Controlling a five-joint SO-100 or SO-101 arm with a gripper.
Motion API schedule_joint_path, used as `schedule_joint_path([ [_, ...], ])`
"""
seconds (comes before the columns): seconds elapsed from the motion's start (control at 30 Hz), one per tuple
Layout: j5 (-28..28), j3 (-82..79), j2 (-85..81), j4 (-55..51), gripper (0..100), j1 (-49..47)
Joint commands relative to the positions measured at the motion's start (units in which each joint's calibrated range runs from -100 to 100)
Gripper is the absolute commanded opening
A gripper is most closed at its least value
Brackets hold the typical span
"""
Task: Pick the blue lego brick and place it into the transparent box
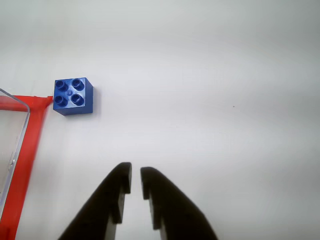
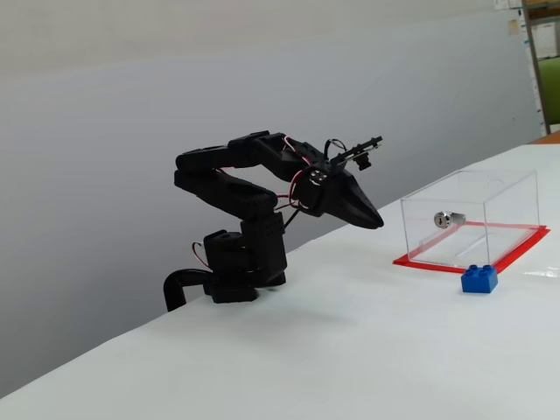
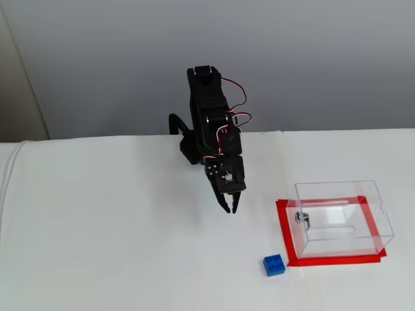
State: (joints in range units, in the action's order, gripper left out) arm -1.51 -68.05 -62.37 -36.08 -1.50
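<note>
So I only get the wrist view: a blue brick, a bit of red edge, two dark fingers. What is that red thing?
Observer: The tape border around a transparent box; the blue lego brick sits just outside its corner.
Operator: Is anything inside the box?
Observer: A small silver cylinder is fixed on one wall; otherwise it looks empty.
Operator: And are the fingers close to the brick?
Observer: No. In a fixed view the gripper hangs in the air well above the table, short of the brick, its fingers nearly together and holding nothing.
</note>
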Motion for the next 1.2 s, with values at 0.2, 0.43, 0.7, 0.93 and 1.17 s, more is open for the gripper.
schedule_joint_path([
  [0.2,0.6,6.9,14.3,12.4,26,-3.1],
  [0.43,0.7,7.0,21.9,21.7,29,-4.7],
  [0.7,0.6,7.2,28.7,31.2,28,-6.7],
  [0.93,0.6,7.2,34.4,37.9,28,-9.6],
  [1.17,0.6,10.2,39.4,40.4,28,-13.0],
])
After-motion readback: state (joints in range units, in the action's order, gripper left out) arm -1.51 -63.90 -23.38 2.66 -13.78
